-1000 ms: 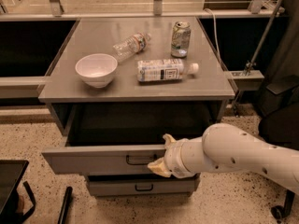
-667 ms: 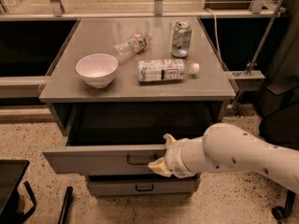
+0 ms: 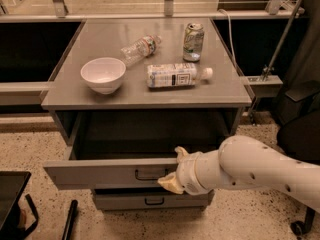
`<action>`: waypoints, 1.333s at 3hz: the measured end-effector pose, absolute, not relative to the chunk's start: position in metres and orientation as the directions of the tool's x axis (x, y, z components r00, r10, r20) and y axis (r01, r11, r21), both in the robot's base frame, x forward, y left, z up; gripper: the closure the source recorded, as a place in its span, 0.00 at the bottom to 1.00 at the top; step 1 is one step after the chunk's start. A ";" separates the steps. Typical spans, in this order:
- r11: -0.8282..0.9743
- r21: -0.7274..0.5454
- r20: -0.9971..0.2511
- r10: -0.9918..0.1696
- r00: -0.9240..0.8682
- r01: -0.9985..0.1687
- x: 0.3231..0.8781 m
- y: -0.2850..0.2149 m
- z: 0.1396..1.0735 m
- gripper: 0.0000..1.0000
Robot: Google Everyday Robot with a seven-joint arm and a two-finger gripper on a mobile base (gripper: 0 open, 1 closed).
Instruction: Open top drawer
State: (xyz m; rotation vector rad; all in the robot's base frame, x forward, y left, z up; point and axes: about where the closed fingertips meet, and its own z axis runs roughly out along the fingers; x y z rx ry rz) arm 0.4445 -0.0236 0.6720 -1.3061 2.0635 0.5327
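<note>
The top drawer (image 3: 100, 171) is already pulled far out under the table (image 3: 70, 96), so you are at the end of the pull. Your gripper (image 3: 173, 169) is at the drawer front beside the handle (image 3: 148, 174), but I cannot tell if it grips. Next, I think you only let go and back away straight.

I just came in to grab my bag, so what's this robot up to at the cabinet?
The robot's single arm is working on the grey cabinet's top drawer. Its gripper is at the drawer's front panel, right beside the small black handle, and the drawer stands pulled well out. A lower drawer beneath is closed. On the cabinet top sit a white bowl, a can, a clear bottle and a white-labelled bottle, both bottles lying down.
</note>
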 end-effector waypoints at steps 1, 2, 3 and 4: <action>0.426 0.004 -0.695 -0.649 -0.309 -0.904 0.445 -0.024 0.672 1.00; 0.426 0.004 -0.695 -0.649 -0.309 -0.905 0.445 -0.024 0.672 0.81; 0.426 0.004 -0.695 -0.649 -0.309 -0.905 0.445 -0.024 0.672 0.58; 0.426 0.004 -0.695 -0.649 -0.309 -0.905 0.445 -0.024 0.672 0.35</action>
